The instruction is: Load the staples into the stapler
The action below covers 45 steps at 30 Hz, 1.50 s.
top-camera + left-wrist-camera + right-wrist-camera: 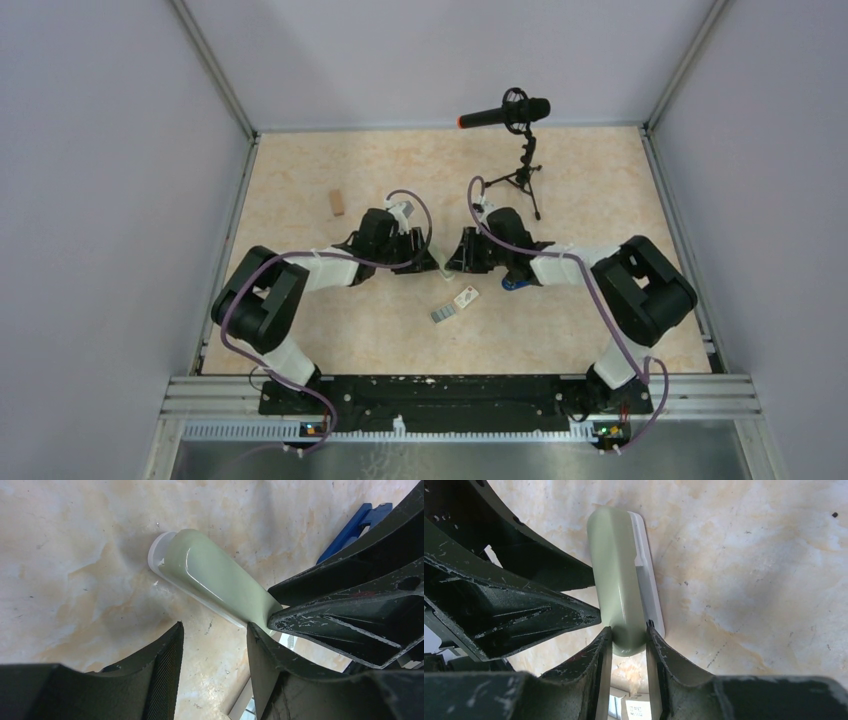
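Right fingers [600, 660]: pinching lower end of stapler [616, 570], frame centre.
Left fingers [167, 672]: spread, one tip at the stapler's end.
Stapler: lying on table [749, 580], between both arms.
Staples [466, 297]: white box, grey block [444, 314] beside it, just below overhead centre.

Lab test booth, grey panels [100, 150] closing in a table [300, 190], microphone [505, 112] standing on a tripod [522, 180], metal rails [460, 385] running along the front

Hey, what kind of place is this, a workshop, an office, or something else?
Most likely a robotics lab test cell: a table boxed in by plain walls on aluminium rails, a left arm and right arm bolted at its near edge, and a microphone on a small tripod.
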Each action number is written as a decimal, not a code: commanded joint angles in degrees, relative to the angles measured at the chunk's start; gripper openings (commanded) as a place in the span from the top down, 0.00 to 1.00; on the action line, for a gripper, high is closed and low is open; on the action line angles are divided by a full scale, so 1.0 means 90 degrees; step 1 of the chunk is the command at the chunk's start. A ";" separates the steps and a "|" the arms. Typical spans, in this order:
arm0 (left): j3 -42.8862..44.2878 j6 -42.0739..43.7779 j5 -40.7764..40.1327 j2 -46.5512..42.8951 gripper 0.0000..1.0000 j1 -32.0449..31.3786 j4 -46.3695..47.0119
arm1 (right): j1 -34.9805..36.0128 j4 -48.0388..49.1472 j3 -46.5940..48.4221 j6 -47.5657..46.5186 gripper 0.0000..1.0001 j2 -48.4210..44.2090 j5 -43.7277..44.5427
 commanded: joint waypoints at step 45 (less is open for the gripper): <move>0.2209 0.0582 -0.1857 -0.1318 0.29 0.0108 -0.2200 | -0.0183 -0.2468 0.1895 -0.0691 0.43 -0.1556 0.1380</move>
